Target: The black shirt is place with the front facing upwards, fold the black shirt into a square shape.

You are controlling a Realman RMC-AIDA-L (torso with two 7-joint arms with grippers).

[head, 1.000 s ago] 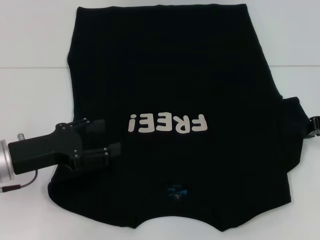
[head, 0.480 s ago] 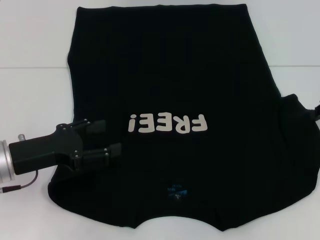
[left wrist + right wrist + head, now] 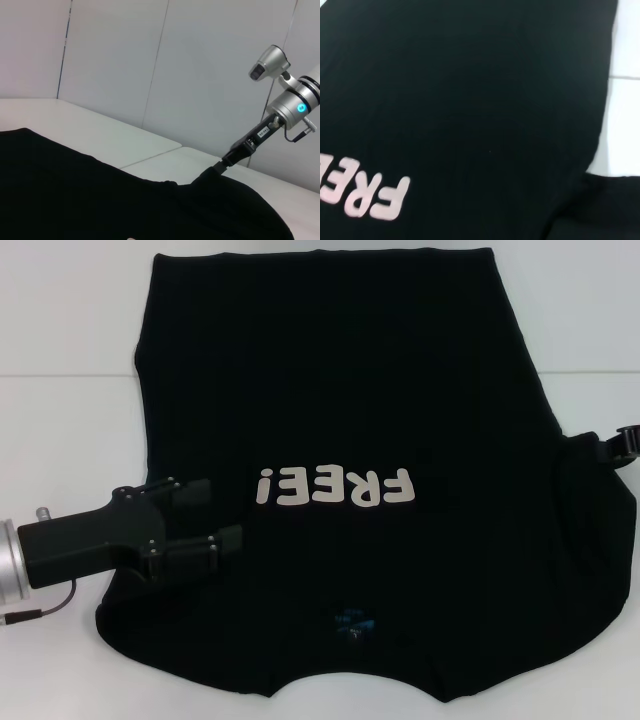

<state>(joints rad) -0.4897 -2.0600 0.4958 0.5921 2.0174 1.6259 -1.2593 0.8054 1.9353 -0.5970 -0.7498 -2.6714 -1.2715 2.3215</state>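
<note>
The black shirt [image 3: 340,390] lies spread front-up on the white table, its white "FREE!" letters [image 3: 333,487] upside down to me and its blue neck label [image 3: 356,623] near my edge. My left gripper [image 3: 226,515] is open, well above the shirt's left sleeve area, with no cloth between its fingers. At the far right, my right gripper [image 3: 625,440] meets the right sleeve. In the left wrist view the shirt [image 3: 100,195] rises to a peak at the right gripper [image 3: 222,164], which looks shut on the cloth. The right wrist view shows the shirt [image 3: 470,100], its letters and some white table at the right.
The white table [image 3: 60,440] shows to the left and right of the shirt, with a seam line running across it. Pale wall panels [image 3: 150,65] stand behind the table. The shirt's neck edge hangs near the table's front edge.
The right gripper has moved upward and farther from me along the right edge, drawing the right sleeve out wider. The left gripper has stayed still.
</note>
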